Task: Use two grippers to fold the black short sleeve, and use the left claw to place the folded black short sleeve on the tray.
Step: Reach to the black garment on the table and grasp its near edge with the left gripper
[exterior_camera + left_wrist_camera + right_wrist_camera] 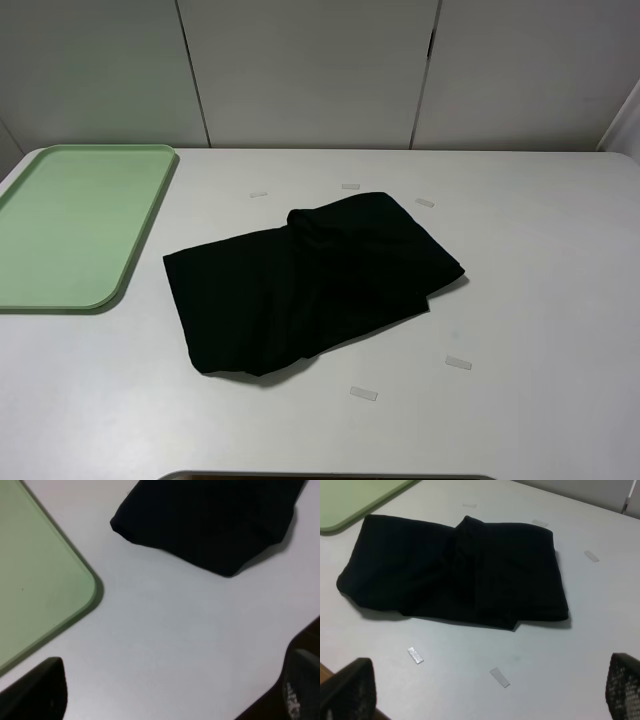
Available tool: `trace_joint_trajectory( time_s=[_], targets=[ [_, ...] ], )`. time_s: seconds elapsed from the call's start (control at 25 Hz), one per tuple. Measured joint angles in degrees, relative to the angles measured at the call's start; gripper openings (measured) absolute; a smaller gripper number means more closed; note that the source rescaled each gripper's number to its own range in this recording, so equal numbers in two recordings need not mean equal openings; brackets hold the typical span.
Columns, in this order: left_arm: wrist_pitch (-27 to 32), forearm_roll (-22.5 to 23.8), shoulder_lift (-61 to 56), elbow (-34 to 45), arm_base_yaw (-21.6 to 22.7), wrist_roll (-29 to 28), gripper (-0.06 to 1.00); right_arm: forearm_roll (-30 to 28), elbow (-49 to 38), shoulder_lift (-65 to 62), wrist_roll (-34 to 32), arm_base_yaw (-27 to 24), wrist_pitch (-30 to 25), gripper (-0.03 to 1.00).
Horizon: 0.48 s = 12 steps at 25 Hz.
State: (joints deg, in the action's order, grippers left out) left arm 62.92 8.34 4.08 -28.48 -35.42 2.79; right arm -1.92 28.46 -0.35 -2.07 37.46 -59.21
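Note:
The black short sleeve (310, 285) lies folded into a rumpled bundle in the middle of the white table, with nothing holding it. The pale green tray (70, 220) sits flat at the far left with nothing on it. Neither arm appears in the exterior high view. The left wrist view shows the left claw (175, 672) open over bare table, near a corner of the tray (35, 570) and one end of the shirt (215, 520). My right gripper (490, 665) is open too, hovering short of the shirt (460, 565) near the table's front edge.
Several small clear tape strips lie around the shirt, such as one (363, 394) in front of it and another (458, 363) to its right. A dark edge (330, 476) runs along the table's front. Pale wall panels stand behind the table.

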Motion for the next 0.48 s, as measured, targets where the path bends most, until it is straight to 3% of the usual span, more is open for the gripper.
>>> trace_joint_trajectory(
  time_s=[0.24,0.48],
  targets=[
    [0.0,0.0,0.0,0.0,0.0,0.0,0.84,0.5,0.0,0.0,0.0,-0.7,0.0,1.00],
    [0.0,0.0,0.0,0.0,0.0,0.0,0.84,1.9,0.0,0.0,0.0,-8.9,0.0,1.00]
  ],
)
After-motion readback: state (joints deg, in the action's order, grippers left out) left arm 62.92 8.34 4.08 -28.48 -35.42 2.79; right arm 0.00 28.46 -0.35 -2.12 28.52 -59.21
